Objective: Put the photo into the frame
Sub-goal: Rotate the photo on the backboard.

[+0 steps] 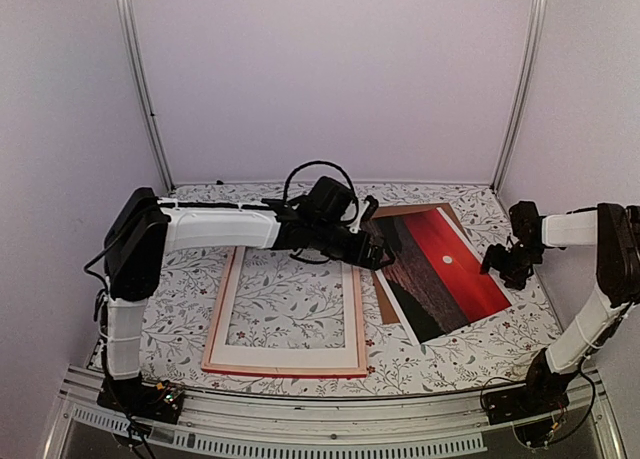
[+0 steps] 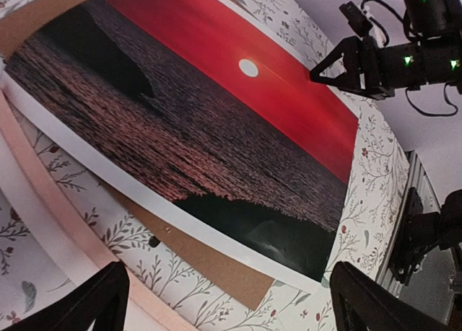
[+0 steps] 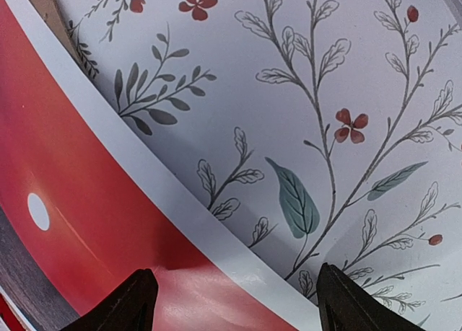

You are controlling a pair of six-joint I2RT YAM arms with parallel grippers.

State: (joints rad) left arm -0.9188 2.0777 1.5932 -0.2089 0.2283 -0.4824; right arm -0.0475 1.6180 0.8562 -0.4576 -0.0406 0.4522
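Observation:
The photo (image 1: 440, 264) lies face up at the right of the table, red half with its white dot to the right and dark half to the left, on top of a brown backing board (image 1: 385, 304). The frame (image 1: 285, 361) lies flat at centre left, pale back side up. My left gripper (image 1: 375, 251) is open and empty above the photo's left edge; the left wrist view shows the photo (image 2: 216, 107), the board (image 2: 209, 262) and the frame rail (image 2: 65, 230). My right gripper (image 1: 500, 262) is open, its jaws either side of the photo's white right border (image 3: 188, 201).
A floral cloth (image 1: 440, 354) covers the table. Metal uprights and pale walls close in the back and sides. My right gripper (image 2: 346, 64) shows in the left wrist view over the photo's far edge. The board's corner (image 3: 43, 6) peeks out beside the photo.

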